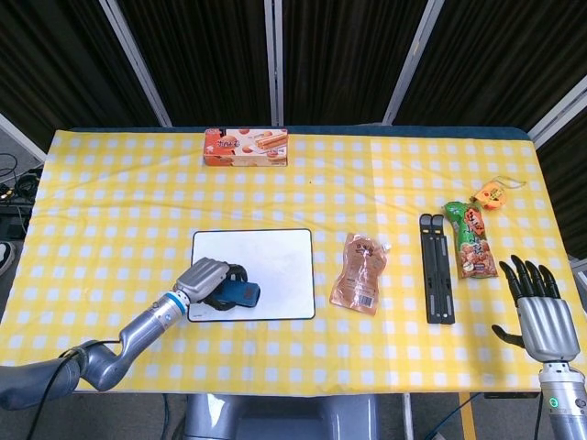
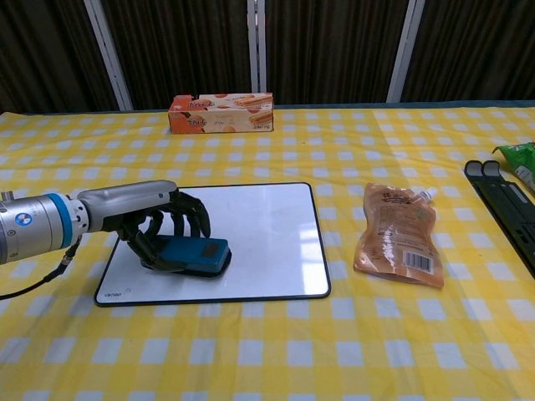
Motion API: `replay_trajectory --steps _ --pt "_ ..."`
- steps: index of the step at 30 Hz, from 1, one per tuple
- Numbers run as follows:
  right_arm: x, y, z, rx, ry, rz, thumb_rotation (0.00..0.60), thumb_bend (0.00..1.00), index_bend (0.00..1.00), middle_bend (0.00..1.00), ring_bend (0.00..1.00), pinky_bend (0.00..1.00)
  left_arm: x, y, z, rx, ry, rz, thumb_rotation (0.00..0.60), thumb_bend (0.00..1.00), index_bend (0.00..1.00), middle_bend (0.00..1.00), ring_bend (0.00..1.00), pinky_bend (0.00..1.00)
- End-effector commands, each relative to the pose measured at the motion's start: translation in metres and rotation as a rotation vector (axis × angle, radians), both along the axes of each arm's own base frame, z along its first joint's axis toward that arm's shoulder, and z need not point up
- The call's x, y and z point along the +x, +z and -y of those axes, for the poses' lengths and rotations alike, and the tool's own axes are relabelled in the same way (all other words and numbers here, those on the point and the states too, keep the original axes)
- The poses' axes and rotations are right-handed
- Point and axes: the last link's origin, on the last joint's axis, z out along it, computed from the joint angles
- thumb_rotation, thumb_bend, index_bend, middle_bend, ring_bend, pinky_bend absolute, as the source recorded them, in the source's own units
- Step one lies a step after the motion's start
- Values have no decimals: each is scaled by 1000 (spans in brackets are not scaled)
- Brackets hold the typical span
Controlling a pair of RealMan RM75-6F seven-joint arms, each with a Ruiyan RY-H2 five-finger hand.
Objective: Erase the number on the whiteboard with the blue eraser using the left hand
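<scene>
The whiteboard (image 1: 266,261) (image 2: 259,234) lies flat on the yellow checked tablecloth, its white surface showing no number. My left hand (image 1: 205,280) (image 2: 155,217) grips the blue eraser (image 1: 240,293) (image 2: 196,254) and holds it down on the board's near left part. My right hand (image 1: 539,307) hangs open over the table's front right corner, fingers spread, holding nothing; the chest view does not show it.
A brown pouch (image 1: 360,274) (image 2: 396,232) lies right of the board. A black folded stand (image 1: 436,268) (image 2: 508,205), a green snack bag (image 1: 471,240) and a small orange item (image 1: 492,195) lie further right. An orange biscuit box (image 1: 245,147) (image 2: 221,112) stands at the back.
</scene>
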Motion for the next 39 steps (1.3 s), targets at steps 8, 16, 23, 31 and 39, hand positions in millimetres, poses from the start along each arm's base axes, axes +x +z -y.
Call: replay_trajectory --steps 8,16,23,31,39 --pt "-1 2 -1 -2 -2 4 600 0 0 0 0 0 -5 45 -22 140 0 10 600 330 560 385 476 532" --pt "4 0 -2 4 14 7 600 0 0 0 0 0 -73 88 -40 288 53 -193 600 329 559 385 476 531" --pt "6 -3 -1 10 17 4 600 0 0 0 0 0 -117 96 -33 294 101 -262 600 318 530 365 470 517" --pt "8 -6 0 16 22 -4 600 0 0 0 0 0 -120 106 -28 321 91 -205 600 0 0 0 0 3" --pt "9 -1 -1 4 27 12 600 0 0 0 0 0 -117 154 4 495 146 -146 600 0 0 0 0 0"
